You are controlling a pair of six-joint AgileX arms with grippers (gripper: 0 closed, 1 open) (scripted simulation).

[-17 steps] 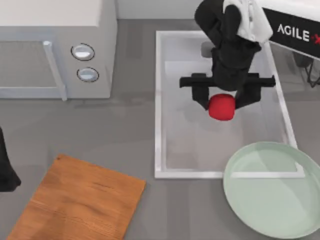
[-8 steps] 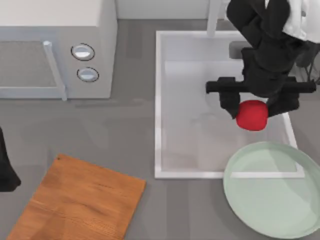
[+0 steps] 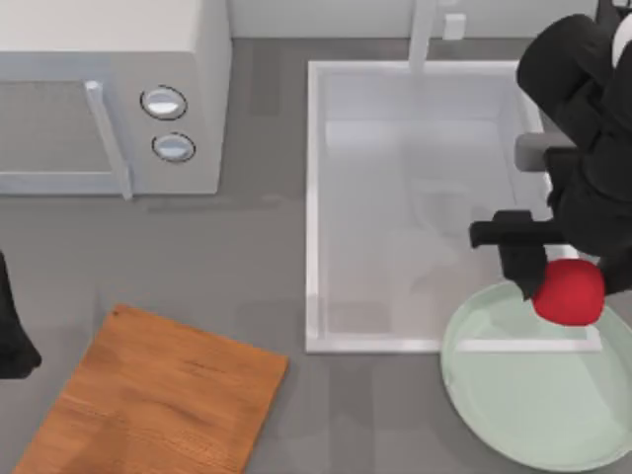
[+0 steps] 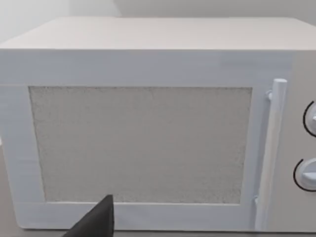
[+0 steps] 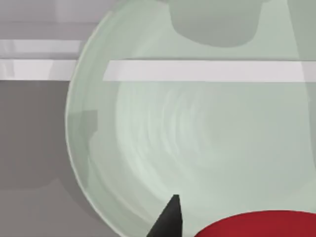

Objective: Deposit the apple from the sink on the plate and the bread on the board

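My right gripper (image 3: pixel 567 288) is shut on the red apple (image 3: pixel 570 293) and holds it above the far rim of the pale green plate (image 3: pixel 523 405). The plate lies at the front right, overlapping the front right corner of the white sink (image 3: pixel 312 197). From the right wrist, the plate (image 5: pixel 197 138) spreads below, with the apple (image 5: pixel 256 224) and one dark fingertip (image 5: pixel 168 219) at the picture's edge. The orange-brown board (image 3: pixel 158 395) lies bare at the front left. The bread is out of view. My left arm (image 3: pixel 10 336) stays parked at the table's left edge.
A white microwave (image 3: pixel 109 99) with two knobs stands at the back left, its door shut; it also faces the left wrist camera as the microwave (image 4: pixel 148 138). A white tap (image 3: pixel 425 30) rises behind the sink. Grey counter lies between board and sink.
The right gripper has carried the apple from the middle of the sink to the right and forward, over the plate's far rim. The left arm has not moved.
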